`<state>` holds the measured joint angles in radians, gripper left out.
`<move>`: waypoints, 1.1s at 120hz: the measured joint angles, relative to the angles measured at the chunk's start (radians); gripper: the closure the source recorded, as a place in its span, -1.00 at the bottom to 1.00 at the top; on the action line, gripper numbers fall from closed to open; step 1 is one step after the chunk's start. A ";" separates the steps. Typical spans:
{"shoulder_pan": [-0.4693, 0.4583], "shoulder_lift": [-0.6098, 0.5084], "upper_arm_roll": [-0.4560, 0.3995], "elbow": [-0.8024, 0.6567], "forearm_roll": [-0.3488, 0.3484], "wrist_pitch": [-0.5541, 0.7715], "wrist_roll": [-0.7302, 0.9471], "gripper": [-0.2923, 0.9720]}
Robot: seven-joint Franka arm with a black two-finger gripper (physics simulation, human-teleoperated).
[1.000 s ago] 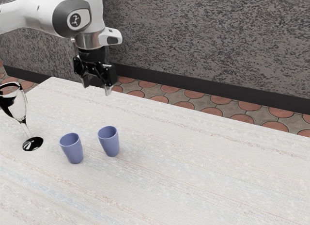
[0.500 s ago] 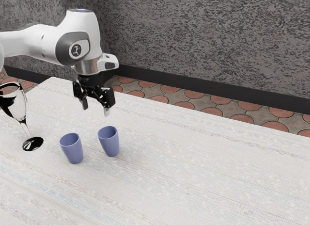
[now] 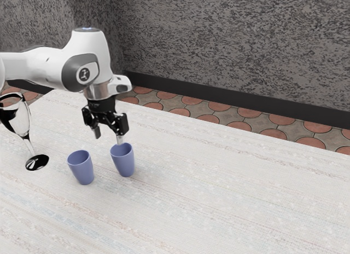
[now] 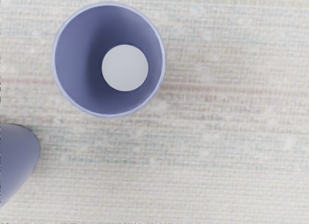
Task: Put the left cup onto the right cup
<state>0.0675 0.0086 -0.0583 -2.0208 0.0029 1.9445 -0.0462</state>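
Two small blue-violet cups stand upright on the pale table (image 3: 229, 194), a short gap between them. The left cup (image 3: 81, 166) is toward the exterior view's left, the right cup (image 3: 122, 159) beside it. My gripper (image 3: 109, 137) hangs open just above and behind them, one fingertip (image 3: 120, 140) close over the right cup's far rim, nothing between the fingers. In the wrist view I look straight down into one cup (image 4: 108, 60) with a pale bottom, and the side of the other cup (image 4: 14, 161) shows at the edge.
A tall wine glass (image 3: 19, 131) with a dark foot stands at the exterior view's left, near the left cup. Beyond the table's far edge are a tiled floor (image 3: 246, 117) and a rough grey wall (image 3: 229, 40).
My arm has come down toward the cups and slightly forward, the fingers staying about as wide apart. The cups and the wine glass have stayed where they were.
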 joint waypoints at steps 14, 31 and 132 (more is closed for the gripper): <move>0.013 -0.008 0.000 -0.021 -0.001 0.011 -0.001 -0.33; 0.030 -0.025 0.000 -0.062 -0.001 0.024 -0.002 -0.29; 0.126 -0.023 0.001 -0.194 0.002 0.140 0.012 -0.20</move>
<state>0.1937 -0.0145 -0.0569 -2.2151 0.0049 2.0842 -0.0343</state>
